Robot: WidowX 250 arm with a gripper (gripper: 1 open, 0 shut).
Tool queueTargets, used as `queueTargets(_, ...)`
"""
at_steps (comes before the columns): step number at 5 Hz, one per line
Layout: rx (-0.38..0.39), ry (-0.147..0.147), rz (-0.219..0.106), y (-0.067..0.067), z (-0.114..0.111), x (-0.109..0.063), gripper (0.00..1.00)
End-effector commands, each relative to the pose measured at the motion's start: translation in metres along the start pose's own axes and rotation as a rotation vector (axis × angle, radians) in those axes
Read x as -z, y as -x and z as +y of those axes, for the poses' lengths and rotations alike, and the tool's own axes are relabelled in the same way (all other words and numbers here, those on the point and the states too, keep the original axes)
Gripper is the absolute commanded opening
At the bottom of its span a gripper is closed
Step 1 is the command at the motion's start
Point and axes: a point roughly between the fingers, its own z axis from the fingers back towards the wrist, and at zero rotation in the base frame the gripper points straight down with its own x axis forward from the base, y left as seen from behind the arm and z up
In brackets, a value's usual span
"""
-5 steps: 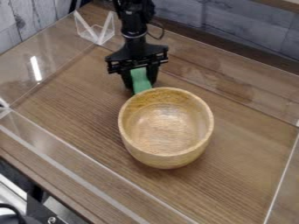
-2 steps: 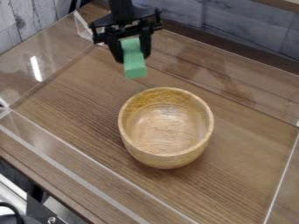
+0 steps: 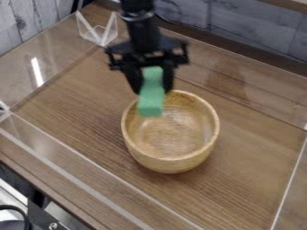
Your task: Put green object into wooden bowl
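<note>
My gripper (image 3: 151, 77) points straight down and is shut on the green object (image 3: 153, 95), a flat bright green bar that hangs upright from the fingers. The bar's lower end hovers just inside the far-left rim of the wooden bowl (image 3: 171, 133), a round light tan bowl with thick walls standing on the table. The bowl's inside shows nothing in it. The bar is off the table and touches neither the bowl nor the surface, as far as I can tell.
The wooden tabletop (image 3: 72, 108) is enclosed by low clear plastic walls (image 3: 36, 67) on all sides. A grey brick-like wall runs along the back.
The gripper lifted the green bar off the table behind the bowl, then carried it toward the camera and right, to above the bowl's rim. The wrist has rolled somewhat.
</note>
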Motion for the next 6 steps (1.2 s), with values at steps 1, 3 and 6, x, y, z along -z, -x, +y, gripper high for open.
queueTargets(1,0.053,0.01,-0.045,0.012,-0.02,-0.003,0.0)
queueTargets(3,-0.075,-0.023,-0.065,0.006,-0.01,0.003,1.0)
queueTargets(6,-0.055,0.003,-0.073,-0.002,-0.015,-0.023,1.0)
